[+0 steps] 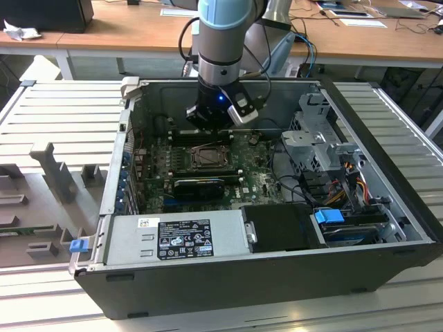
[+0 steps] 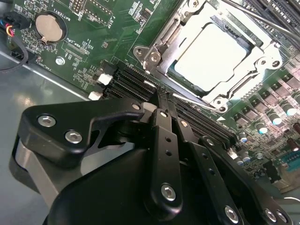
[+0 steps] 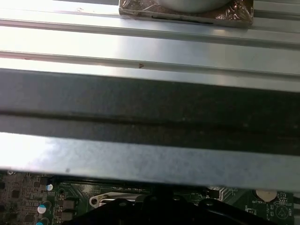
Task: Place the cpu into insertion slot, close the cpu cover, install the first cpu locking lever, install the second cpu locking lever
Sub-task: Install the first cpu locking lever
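Observation:
The cpu [image 2: 213,56] lies flat in the insertion slot [image 1: 208,157], its pale metal top showing through the window of the cpu cover [image 2: 161,42]. The silver cover is down over it. One thin locking lever [image 2: 262,18] runs along the socket's far side. Another lever [image 2: 197,101] lies along the side nearest my fingers. My gripper [image 2: 168,96] is shut with nothing between its fingers. Its tips are just off the socket's edge, over the long black memory slots [image 2: 136,79]. In the exterior view the gripper [image 1: 211,124] hangs just behind the socket.
The open computer case [image 1: 387,173] walls in the green board. A power supply [image 1: 173,238] fills its front, and a drive cage [image 1: 318,145] with cables stands on the exterior view's right. A long black card [image 1: 201,185] sits in front of the socket. A coin battery [image 2: 49,27] is nearby.

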Controlling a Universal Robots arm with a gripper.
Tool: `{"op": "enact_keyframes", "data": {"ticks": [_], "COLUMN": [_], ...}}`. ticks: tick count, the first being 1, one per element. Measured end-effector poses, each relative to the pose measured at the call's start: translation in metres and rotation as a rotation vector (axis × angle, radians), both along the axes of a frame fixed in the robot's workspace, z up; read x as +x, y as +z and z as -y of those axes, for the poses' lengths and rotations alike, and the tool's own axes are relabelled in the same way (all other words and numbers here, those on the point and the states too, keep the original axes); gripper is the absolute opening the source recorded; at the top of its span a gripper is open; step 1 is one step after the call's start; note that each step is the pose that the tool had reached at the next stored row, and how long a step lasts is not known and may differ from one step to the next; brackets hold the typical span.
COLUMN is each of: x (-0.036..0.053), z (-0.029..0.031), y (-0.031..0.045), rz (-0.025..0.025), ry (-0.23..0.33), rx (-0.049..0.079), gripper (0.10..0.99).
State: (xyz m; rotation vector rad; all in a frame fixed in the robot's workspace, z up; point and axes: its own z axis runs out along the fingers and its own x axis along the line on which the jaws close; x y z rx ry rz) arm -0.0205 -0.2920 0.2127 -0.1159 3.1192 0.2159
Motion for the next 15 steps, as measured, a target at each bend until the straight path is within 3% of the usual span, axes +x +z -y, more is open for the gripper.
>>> {"op": "enact_keyframes", "data": {"ticks": [15], "x": [0.0024], "z": [0.0005], "y": [-0.0061], "rz": [0.0001], "ry": [-0.001], "rx": [0.000], "gripper": [0.106]}}
